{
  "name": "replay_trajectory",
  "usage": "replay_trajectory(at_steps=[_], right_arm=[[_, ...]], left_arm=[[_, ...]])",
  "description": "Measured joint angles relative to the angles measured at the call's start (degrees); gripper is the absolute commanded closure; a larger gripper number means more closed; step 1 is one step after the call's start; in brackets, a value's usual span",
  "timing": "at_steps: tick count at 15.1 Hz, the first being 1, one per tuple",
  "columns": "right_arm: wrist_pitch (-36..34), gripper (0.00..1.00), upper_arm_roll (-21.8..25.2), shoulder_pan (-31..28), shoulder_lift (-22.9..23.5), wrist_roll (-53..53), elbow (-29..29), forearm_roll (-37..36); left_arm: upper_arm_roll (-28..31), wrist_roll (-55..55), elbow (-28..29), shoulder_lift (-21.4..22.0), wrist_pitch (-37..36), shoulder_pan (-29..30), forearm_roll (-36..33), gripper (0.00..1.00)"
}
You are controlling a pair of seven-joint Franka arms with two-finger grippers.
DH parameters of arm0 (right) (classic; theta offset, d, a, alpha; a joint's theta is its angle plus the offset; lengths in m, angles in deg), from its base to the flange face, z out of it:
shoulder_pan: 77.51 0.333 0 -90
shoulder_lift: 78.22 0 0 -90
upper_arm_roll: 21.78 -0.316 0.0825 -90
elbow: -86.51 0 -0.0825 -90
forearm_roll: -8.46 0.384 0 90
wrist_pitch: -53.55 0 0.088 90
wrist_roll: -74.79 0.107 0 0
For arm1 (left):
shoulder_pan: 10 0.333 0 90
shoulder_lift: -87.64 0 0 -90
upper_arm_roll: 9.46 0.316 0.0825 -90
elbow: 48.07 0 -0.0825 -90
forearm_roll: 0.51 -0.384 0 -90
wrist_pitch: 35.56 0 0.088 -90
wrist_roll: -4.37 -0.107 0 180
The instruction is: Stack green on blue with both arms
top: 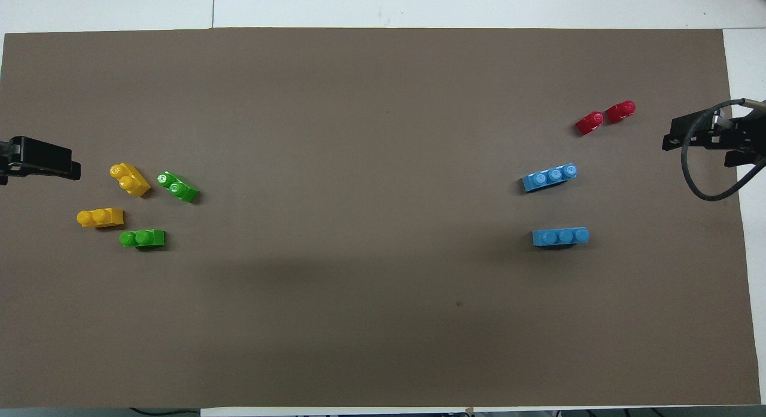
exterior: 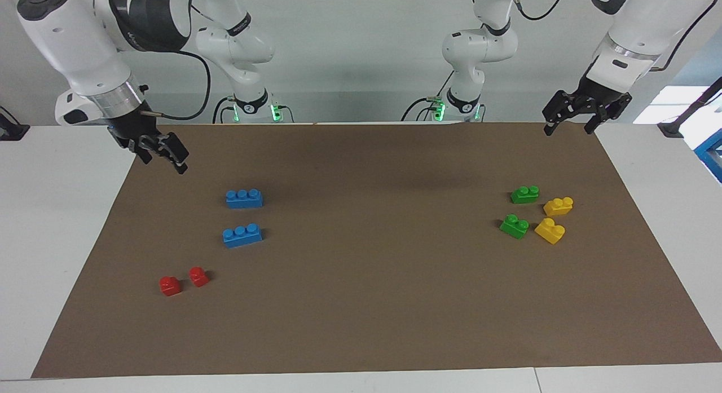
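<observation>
While both arms hang above the corners of the brown mat (exterior: 361, 303) nearest the robots, nothing has been picked up yet. At the right arm's end, the right gripper (exterior: 161, 150) hovers over the mat's edge with its fingers spread and empty. At the left arm's end, the left gripper (exterior: 569, 118) waits over its own corner, fingers also spread and empty. Two blue bricks lie on the mat at the right arm's end, side by side and apart: the nearer blue brick (exterior: 244, 198) and the farther blue brick (exterior: 242, 235). Farther from the robots sit two small red bricks (exterior: 183, 281). At the left arm's end lie two green bricks, the nearer green brick (exterior: 524, 194) and the farther green brick (exterior: 514, 226), each just beside a yellow brick (exterior: 558, 206). The step in hand looks like the reach. To do it well, the left gripper should come straight down over one green brick, closing across its short sides without nudging the yellow neighbour. Meanwhile the right gripper should steady a blue brick, so that the studs line up when green is pressed on.
</observation>
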Motion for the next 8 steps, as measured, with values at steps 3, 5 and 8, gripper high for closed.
replay_trajectory(at_steps=[3,5,8], right_arm=[[0.00,0.04,0.03,-0.01,0.00,3.09,-0.17,0.00],[0.14,0.07,0.03,-0.02,0.26,10.21,-0.45,0.06],[3.03,0.08,0.20,-0.20,3.52,16.44,-0.47,1.85]], left_arm=[[0.00,0.00,0.00,0.00,0.00,0.00,0.00,0.00],[0.00,0.00,0.00,0.00,0.00,0.00,0.00,0.00],[0.00,-0.01,0.00,0.00,0.00,0.00,0.00,0.00]])
